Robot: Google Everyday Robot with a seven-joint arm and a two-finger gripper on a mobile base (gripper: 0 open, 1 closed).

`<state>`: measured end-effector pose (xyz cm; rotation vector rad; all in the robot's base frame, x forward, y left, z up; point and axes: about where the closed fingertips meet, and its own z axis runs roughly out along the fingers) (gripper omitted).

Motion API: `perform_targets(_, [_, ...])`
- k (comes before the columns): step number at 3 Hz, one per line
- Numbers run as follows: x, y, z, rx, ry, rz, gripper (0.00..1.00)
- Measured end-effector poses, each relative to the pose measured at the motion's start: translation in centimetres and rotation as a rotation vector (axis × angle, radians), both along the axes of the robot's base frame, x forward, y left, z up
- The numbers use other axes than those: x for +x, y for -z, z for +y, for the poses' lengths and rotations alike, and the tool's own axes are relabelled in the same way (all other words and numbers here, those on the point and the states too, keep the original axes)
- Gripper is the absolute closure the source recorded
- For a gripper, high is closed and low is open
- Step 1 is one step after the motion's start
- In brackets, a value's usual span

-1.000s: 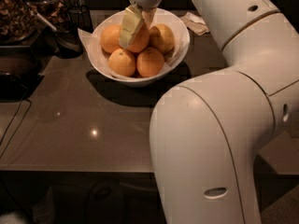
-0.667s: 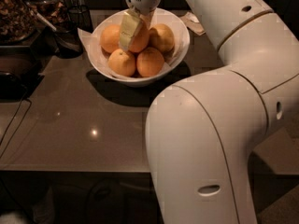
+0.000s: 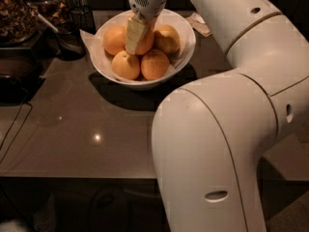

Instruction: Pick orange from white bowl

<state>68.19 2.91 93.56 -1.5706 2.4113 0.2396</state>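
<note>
The white bowl [image 3: 183, 57] stands at the back of the dark table, lined with white paper and holding several oranges. My gripper [image 3: 137, 37] comes down from the top of the camera view into the middle of the bowl. It rests against the central orange [image 3: 150, 44], the large deep-orange one, which it partly hides. Other oranges lie to the left [image 3: 114, 39], to the right [image 3: 167, 38] and in front [image 3: 126, 65].
My white arm [image 3: 217, 129] fills the right half of the view. Dark containers [image 3: 77, 18] and a dish of dry food [image 3: 14, 13] stand at the back left. A crumpled napkin [image 3: 200, 24] lies to the right of the bowl. A cable [image 3: 12, 129] runs along the table's left.
The gripper has sunk a little lower among the oranges. The oranges and the bowl have not moved.
</note>
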Motion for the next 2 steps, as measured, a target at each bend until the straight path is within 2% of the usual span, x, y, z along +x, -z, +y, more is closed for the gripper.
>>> perform_targets(2, [0.13,-0.16,0.00,0.004,-0.003,-0.007,0.96])
